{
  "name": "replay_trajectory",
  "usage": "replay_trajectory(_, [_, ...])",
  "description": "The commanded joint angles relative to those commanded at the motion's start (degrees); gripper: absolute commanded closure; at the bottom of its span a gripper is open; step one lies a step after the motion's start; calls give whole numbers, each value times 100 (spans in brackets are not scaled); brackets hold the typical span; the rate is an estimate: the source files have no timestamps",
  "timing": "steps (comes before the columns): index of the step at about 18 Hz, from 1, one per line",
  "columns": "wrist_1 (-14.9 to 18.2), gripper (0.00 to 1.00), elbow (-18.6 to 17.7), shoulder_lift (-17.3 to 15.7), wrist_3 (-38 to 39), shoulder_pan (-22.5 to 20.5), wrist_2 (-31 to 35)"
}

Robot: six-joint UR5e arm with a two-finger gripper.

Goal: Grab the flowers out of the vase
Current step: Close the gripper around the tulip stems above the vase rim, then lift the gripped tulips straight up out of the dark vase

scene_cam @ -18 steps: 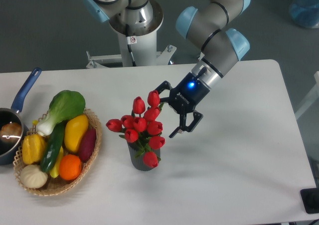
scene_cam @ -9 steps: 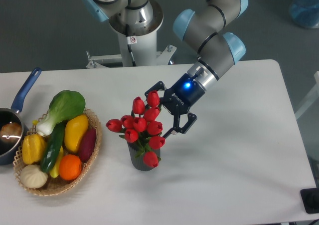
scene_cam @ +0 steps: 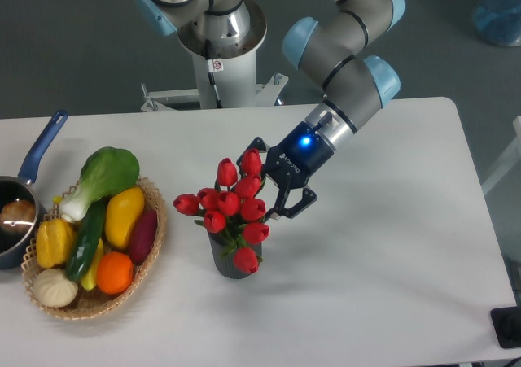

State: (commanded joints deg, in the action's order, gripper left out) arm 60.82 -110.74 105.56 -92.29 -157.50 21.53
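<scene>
High fixed view facing robot base (scene_cam: 216,37)

I get a bright, evenly lit, sharp view with soft overhead light, only faint shadows under the vase (scene_cam: 234,263) and wicker basket (scene_cam: 148,257) on the white table (scene_cam: 391,261), a mild sheen on the arm's grey casing (scene_cam: 346,45), and no noticeable blur or edge distortion.

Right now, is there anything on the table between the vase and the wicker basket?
No. In the fixed camera view, only bare white table separates the vase from the wicker basket; a leftmost bud of the flowers overhangs that gap.
</scene>
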Motion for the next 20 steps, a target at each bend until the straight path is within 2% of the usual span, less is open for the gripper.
replay_trajectory(3, [9, 86, 0, -9, 17, 0, 9])
replay_trajectory(5, [9, 90, 0, -18, 26, -9, 9])
replay_trajectory(11, [9, 91, 9, -79, 184, -44, -18])
replay_trajectory(15, [9, 91, 9, -228, 316, -79, -44])
replay_trajectory(20, [9, 91, 35, -500, 737, -88, -377])
